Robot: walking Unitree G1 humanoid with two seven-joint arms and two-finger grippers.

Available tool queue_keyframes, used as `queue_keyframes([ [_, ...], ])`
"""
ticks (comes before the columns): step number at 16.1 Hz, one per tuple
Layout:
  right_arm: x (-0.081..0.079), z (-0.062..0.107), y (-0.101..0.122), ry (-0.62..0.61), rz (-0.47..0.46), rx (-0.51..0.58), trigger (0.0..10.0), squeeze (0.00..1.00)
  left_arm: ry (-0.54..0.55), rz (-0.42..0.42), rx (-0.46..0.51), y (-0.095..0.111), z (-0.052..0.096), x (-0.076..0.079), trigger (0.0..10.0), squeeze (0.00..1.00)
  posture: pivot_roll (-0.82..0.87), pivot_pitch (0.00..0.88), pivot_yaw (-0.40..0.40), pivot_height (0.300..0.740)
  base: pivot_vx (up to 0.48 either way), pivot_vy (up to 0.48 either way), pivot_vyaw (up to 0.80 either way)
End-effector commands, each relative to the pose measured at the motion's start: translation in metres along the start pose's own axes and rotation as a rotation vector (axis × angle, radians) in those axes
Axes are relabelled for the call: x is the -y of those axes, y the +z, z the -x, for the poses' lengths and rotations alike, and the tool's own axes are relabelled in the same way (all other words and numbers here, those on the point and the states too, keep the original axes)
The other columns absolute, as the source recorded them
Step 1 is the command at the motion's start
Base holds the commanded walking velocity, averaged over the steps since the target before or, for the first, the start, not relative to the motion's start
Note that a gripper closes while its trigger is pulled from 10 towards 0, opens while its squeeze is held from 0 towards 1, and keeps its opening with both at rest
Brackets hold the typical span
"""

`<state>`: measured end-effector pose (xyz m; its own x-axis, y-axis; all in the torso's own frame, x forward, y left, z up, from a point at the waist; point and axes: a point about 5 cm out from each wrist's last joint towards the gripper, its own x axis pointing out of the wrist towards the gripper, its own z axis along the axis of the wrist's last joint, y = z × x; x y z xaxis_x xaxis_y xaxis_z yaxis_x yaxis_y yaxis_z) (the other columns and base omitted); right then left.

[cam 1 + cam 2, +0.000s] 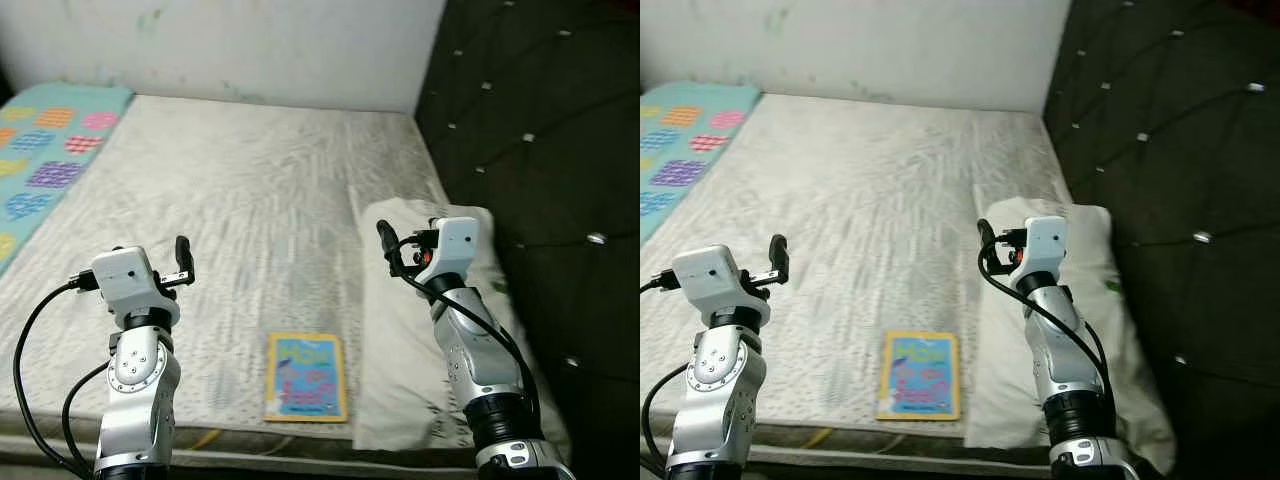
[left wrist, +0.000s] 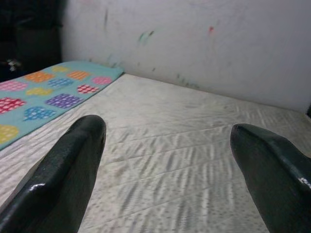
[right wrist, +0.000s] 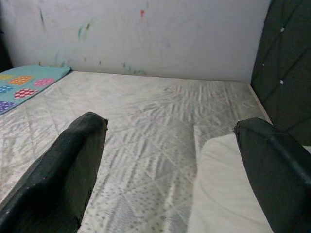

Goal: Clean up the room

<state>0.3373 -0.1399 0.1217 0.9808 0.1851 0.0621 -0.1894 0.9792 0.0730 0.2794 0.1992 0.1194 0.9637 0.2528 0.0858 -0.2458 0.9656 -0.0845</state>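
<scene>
A thin book with a blue and yellow cover (image 1: 306,377) lies flat on the bare mattress (image 1: 240,190) near its front edge, between my two arms. A white pillow (image 1: 400,330) lies along the mattress's right side against the dark headboard. My left gripper (image 1: 183,257) is raised over the front left of the mattress, open and holding nothing. My right gripper (image 1: 388,245) hovers open above the pillow's far end, also with nothing in it. In the wrist views the fingers (image 2: 58,179) (image 3: 58,174) stand wide apart over the mattress.
A teal blanket with coloured dotted patches (image 1: 45,150) lies along the mattress's left side. A dark tufted headboard (image 1: 540,150) rises on the right. A marked white wall (image 1: 230,50) closes the far side.
</scene>
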Motion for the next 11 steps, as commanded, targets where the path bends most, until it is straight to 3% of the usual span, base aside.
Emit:
queue_keyframes([
  [1,0.0020,-0.0025,0.0021,-0.002,0.004,-0.002,10.0,0.00,-0.008,0.004,0.000,0.0015,-0.0027,0.0015,10.0,0.00,-0.02,0.000,-0.047,0.740,0.000,0.292,0.00],
  [5,0.0023,-0.0027,0.0027,-0.005,0.004,0.000,10.0,0.00,-0.005,0.007,-0.001,0.0013,-0.0036,0.0019,10.0,0.00,-0.02,0.000,-0.048,0.740,0.000,0.293,0.00],
  [11,0.0009,-0.0030,0.0004,0.004,0.016,-0.019,10.0,0.00,-0.006,0.006,0.002,0.0015,-0.0032,0.0028,10.0,0.00,-0.02,0.000,-0.049,0.740,0.000,0.000,0.00],
])
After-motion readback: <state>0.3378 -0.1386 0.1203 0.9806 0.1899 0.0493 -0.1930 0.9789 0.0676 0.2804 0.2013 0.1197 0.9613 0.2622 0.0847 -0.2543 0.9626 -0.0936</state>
